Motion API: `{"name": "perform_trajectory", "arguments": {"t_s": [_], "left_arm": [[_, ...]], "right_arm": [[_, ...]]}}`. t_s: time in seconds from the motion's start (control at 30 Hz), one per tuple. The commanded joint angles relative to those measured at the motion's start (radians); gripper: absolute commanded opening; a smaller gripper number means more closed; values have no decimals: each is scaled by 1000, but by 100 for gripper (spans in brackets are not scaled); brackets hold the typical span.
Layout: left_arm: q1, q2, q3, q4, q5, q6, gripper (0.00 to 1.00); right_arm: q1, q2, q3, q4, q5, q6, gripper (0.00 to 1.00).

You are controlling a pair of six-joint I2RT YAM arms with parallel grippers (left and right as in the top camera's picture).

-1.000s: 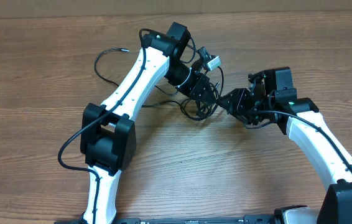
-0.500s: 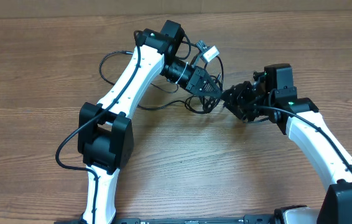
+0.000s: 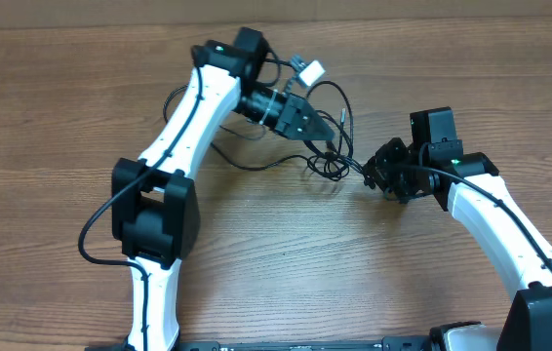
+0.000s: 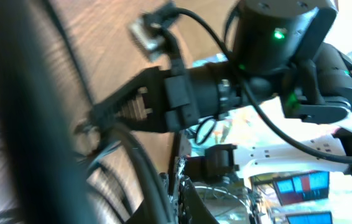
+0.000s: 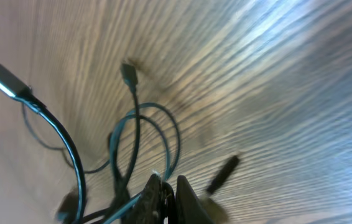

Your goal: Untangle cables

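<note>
On the wood-grain bench (image 3: 52, 117) the cables (image 3: 332, 164) form a small black knot just right of centre, between the two grippers, with loose strands leaving it. One loop arcs toward the far side beside the left arm (image 3: 183, 117), and another thin strand runs left under that arm and curls out on its far-left side. The left arm reaches from the near left edge diagonally to the far middle, and the left gripper (image 3: 323, 138) points right and down at the knot. Its jaws are closed with strands coming out at the tip, so it appears to pinch the cables. The right arm (image 3: 495, 219) comes in from the near right corner, and the right gripper (image 3: 370, 174) sits just right of the knot with its jaws closed. A short strand runs from the knot straight into its tip. In the right wrist view the closed fingertips (image 5: 185, 199) sit at the bottom edge with several strands gathered between them. Loops rise from there over the wood, one ending in a small plug (image 5: 128, 72), and a dark blurred plug (image 5: 223, 173) shows just right of the fingertips. The left wrist view is blurred: dark strands cross its lower left, and the right arm's black wrist (image 4: 275, 34), showing a green light, is close by.
</note>
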Motion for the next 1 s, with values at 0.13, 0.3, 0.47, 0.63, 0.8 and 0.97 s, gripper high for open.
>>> {"name": "perform_trajectory", "arguments": {"t_s": [0.13,0.3,0.47,0.63,0.8,0.97], "left_arm": [[95,-8,27,-46,-74,27,5],[122,-8,27,-69,-102,43,5],[112,-8,27,-72,-102,51,5],[80,-8,27,-71,-82,66,5],[60,-8,27,-69,70,145,6],[38,-8,27,-60,73,151,6]], "right_arm": [[-6,5,9,-80,247,0,4],[-6,5,9,-103,313,1,4],[-6,5,9,33,112,-129,20],[-5,5,9,185,-224,-299,58],[-5,5,9,131,-255,-181,53],[-3,5,9,126,-322,-50,49]]}}
